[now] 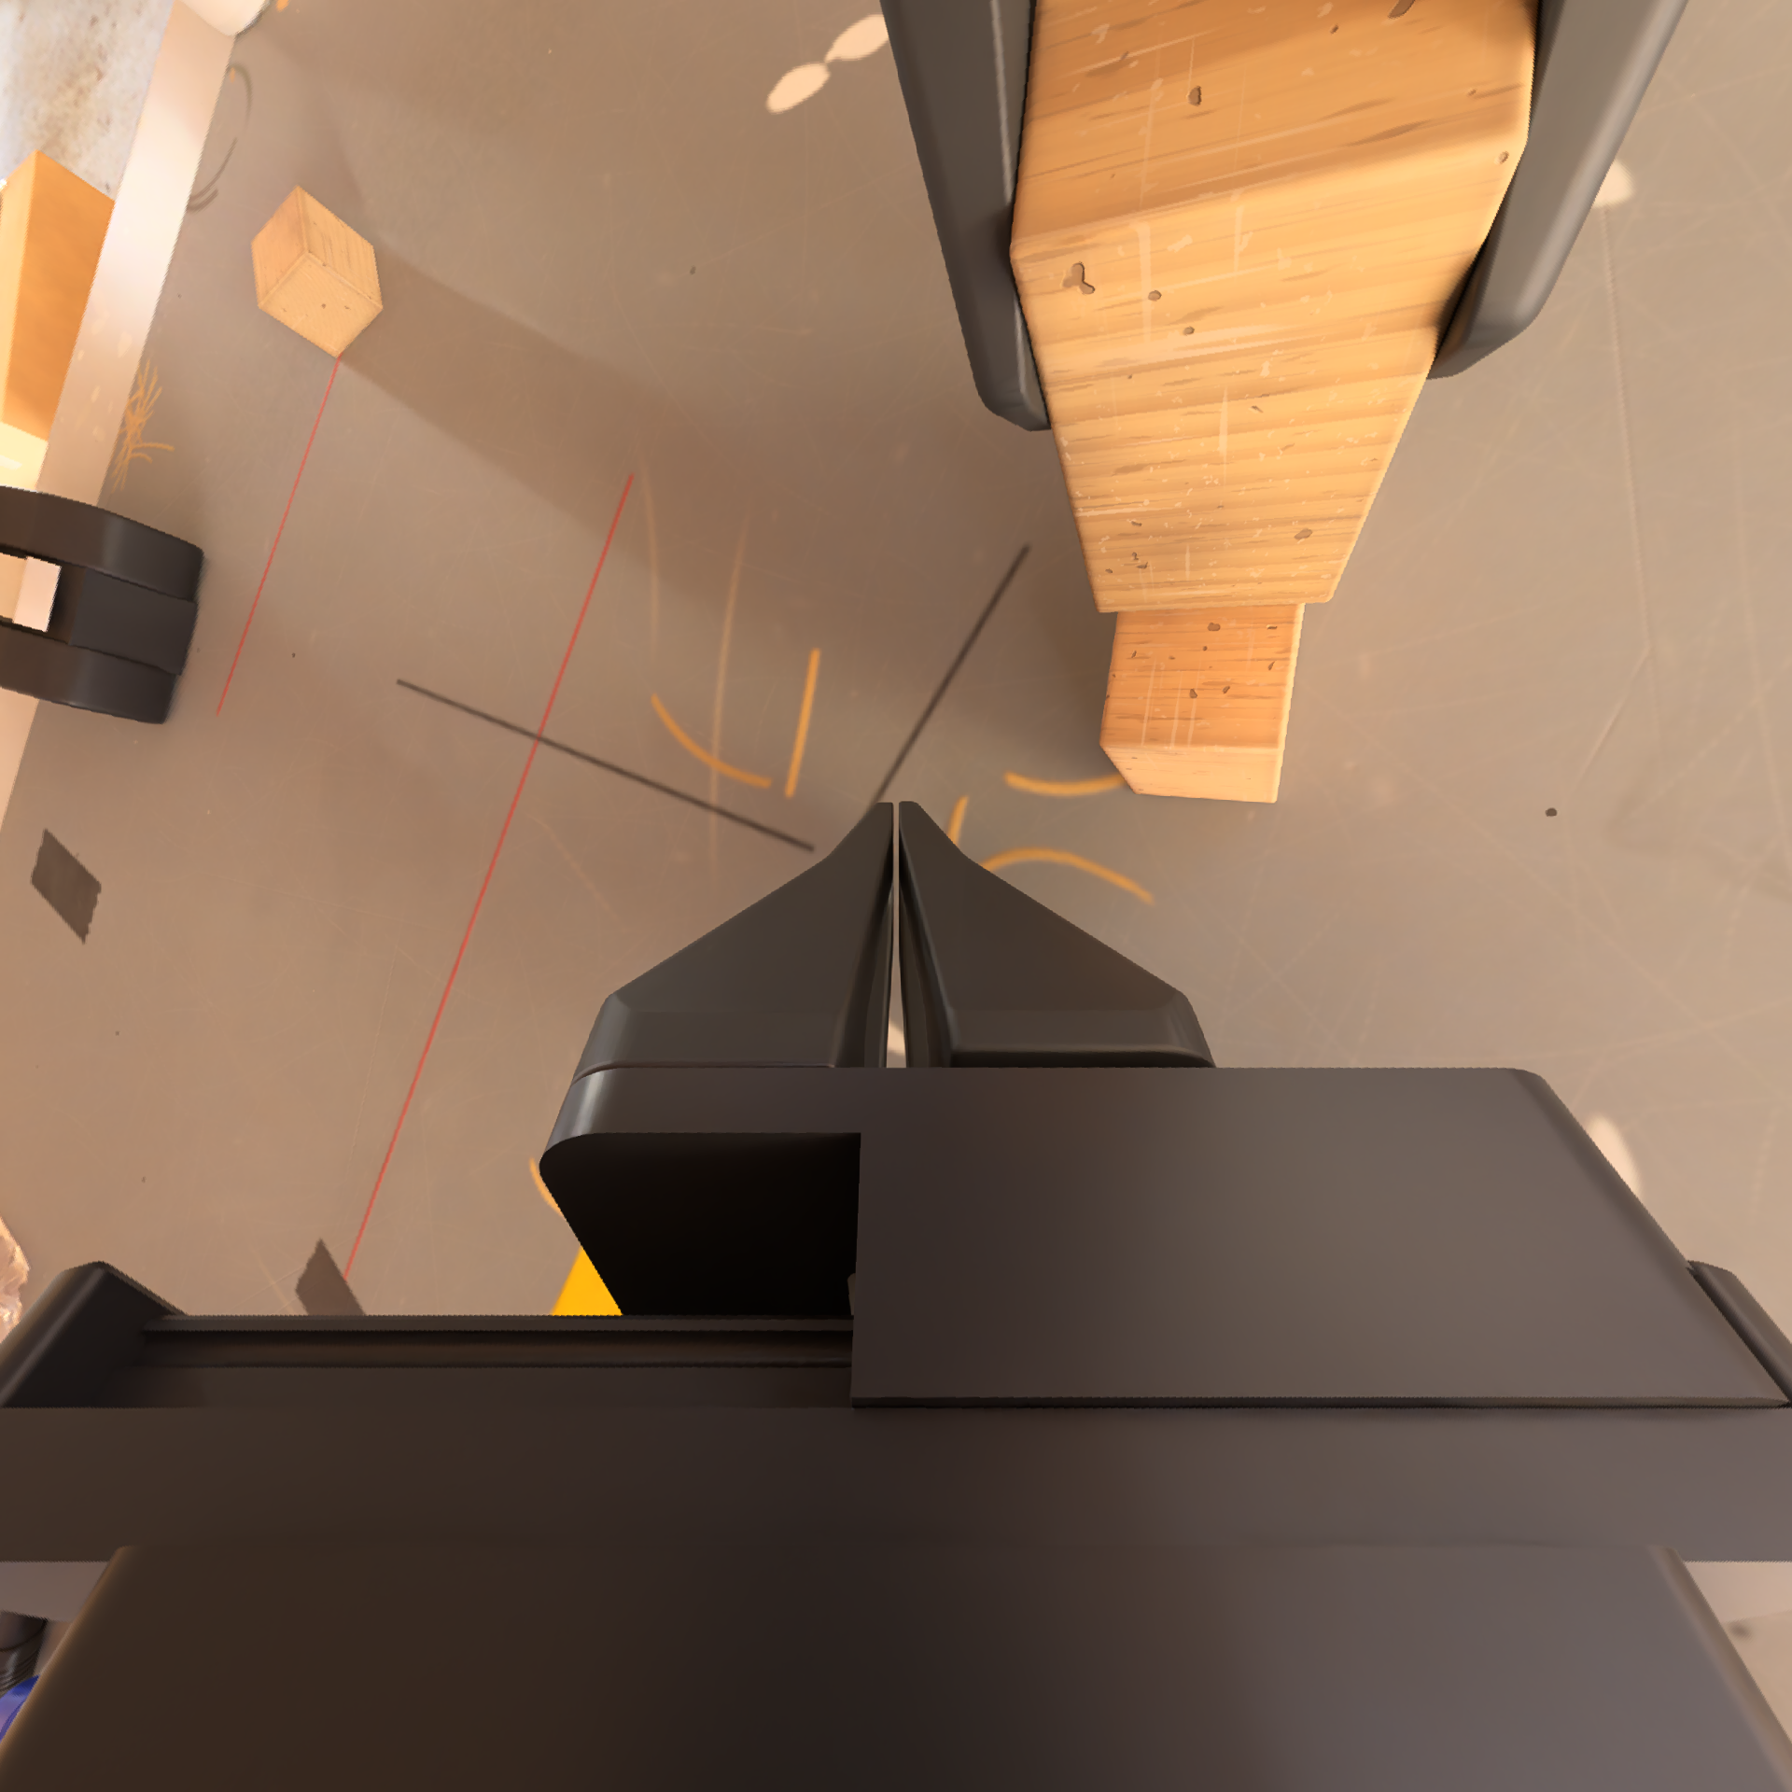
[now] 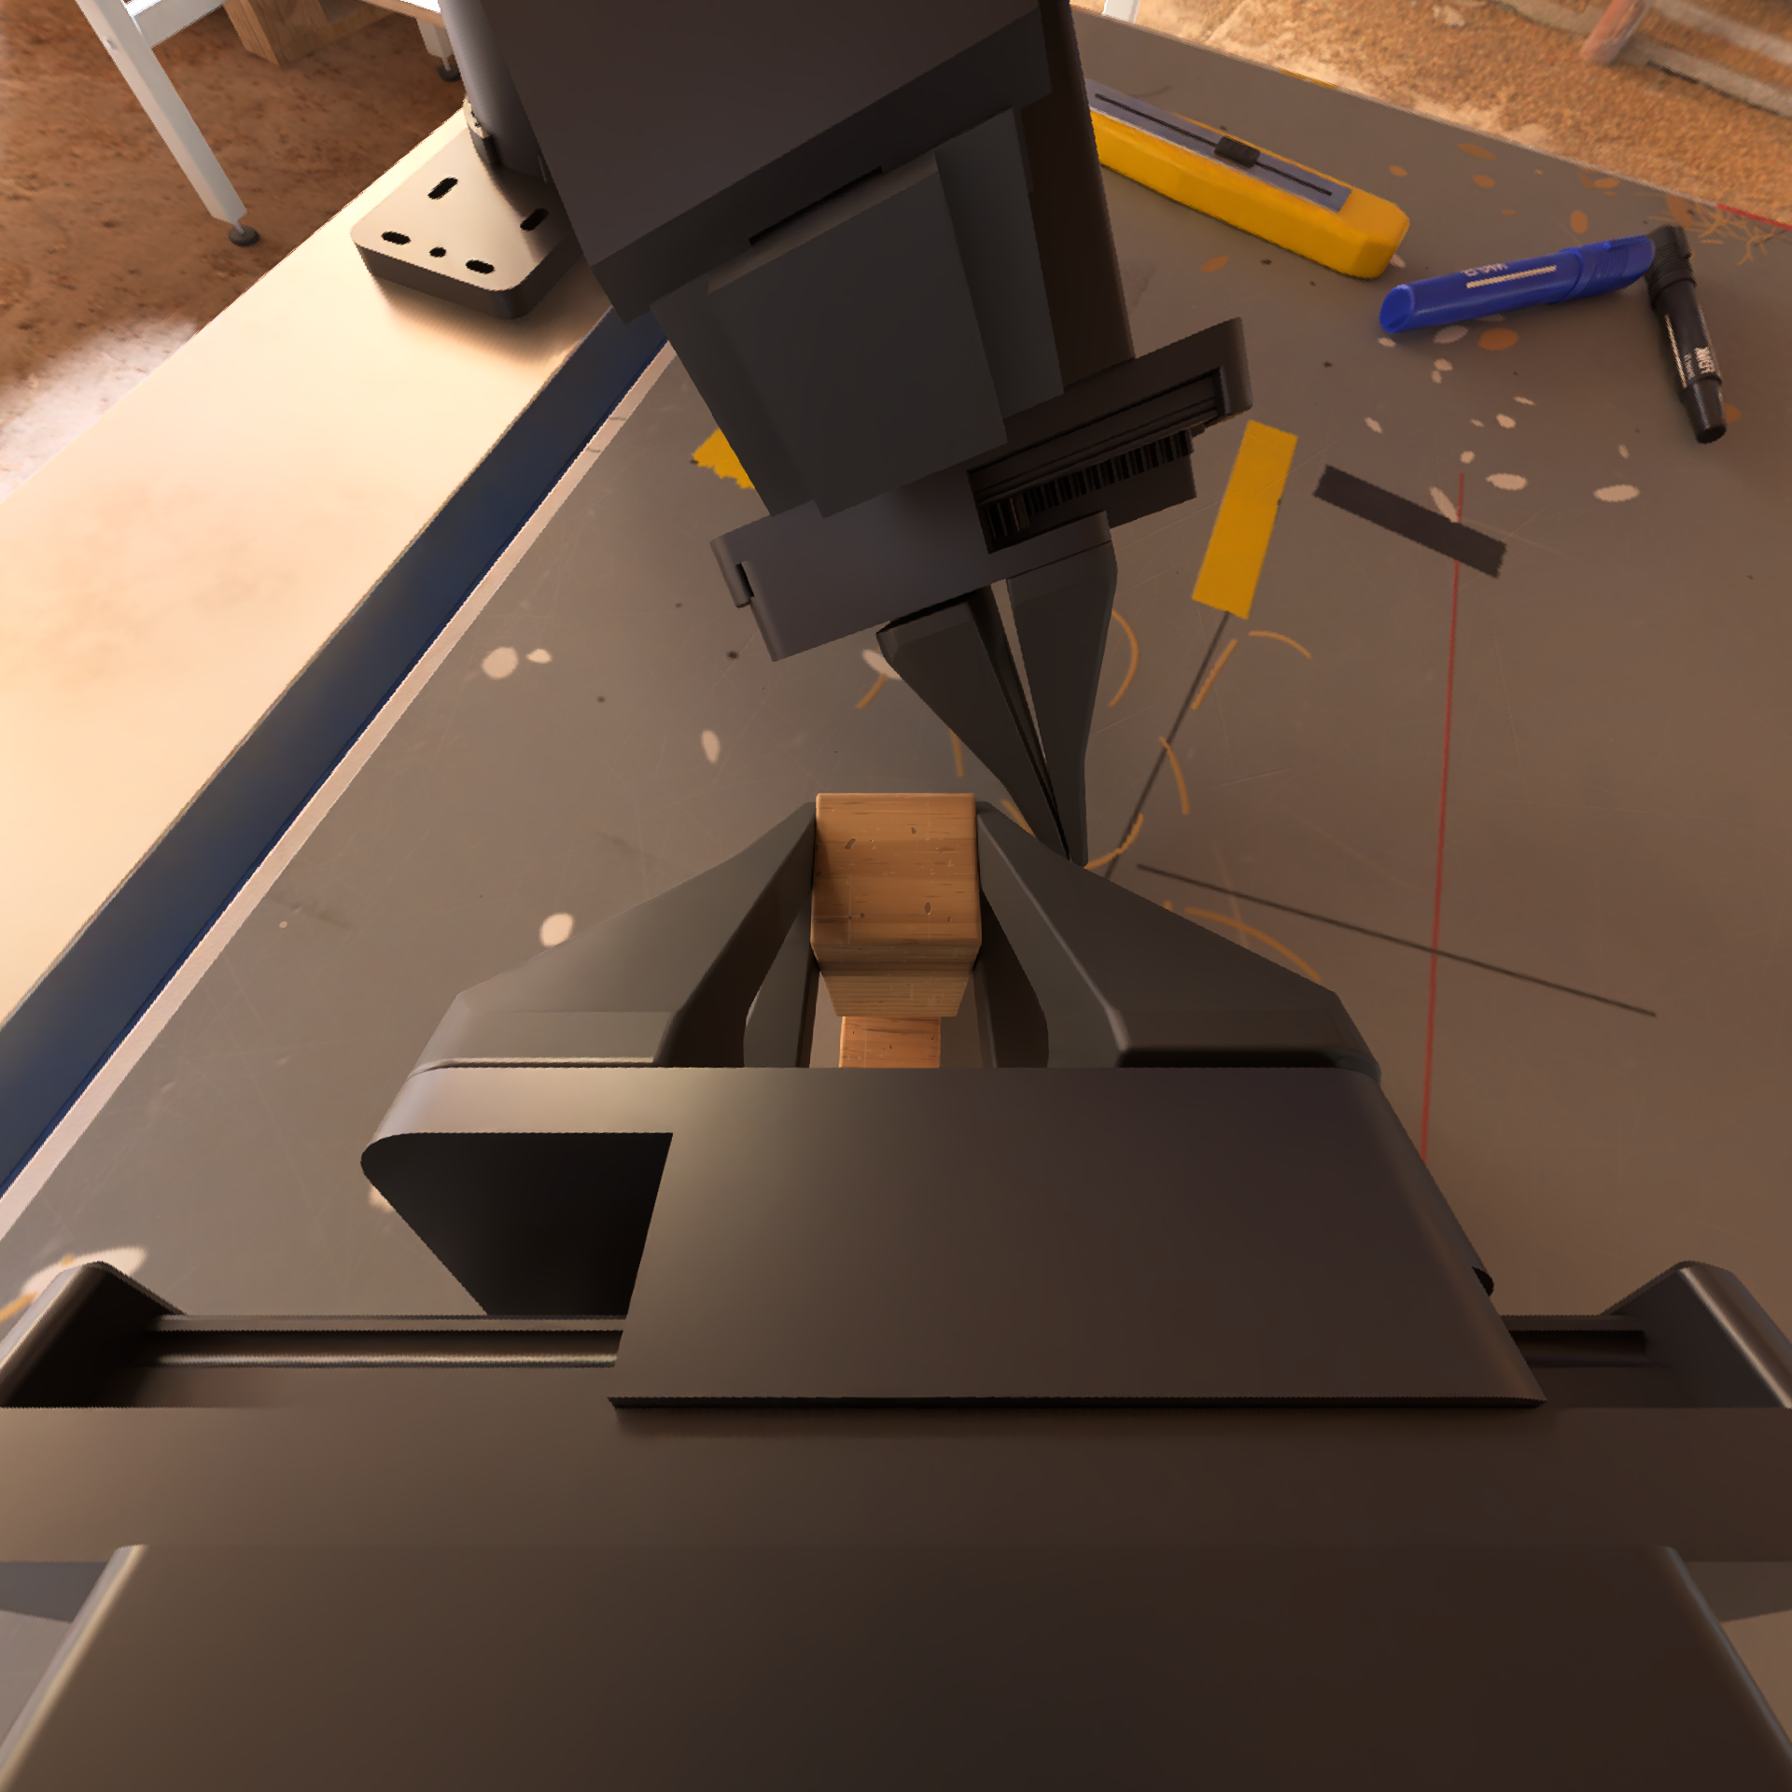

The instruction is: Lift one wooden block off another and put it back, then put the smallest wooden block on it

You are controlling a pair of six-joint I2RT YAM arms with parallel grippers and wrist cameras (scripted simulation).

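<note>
My right gripper [image 2: 894, 824] is shut on a wooden block [image 2: 892, 873], with its fingers on the block's two sides. The held block stands directly over a lower wooden block [image 2: 887, 1042]; I cannot tell whether they touch. The left wrist view shows the same gripper [image 1: 1241, 368], held block [image 1: 1251, 242] and lower block [image 1: 1202, 698] from above. My left gripper [image 1: 894, 810] is shut and empty, low over the grey mat just beside the stack; it also shows in the right wrist view [image 2: 1062, 844]. The smallest wooden block [image 1: 315, 272], a pale cube, sits alone on the mat far to the left.
A yellow utility knife [image 2: 1251, 184], a blue marker [image 2: 1513, 281] and a black marker [image 2: 1687, 339] lie at the mat's far side. Yellow tape [image 2: 1246, 514] and black tape [image 2: 1406, 519] are stuck flat. An arm base [image 2: 456, 233] stands by the table edge [image 2: 291, 582].
</note>
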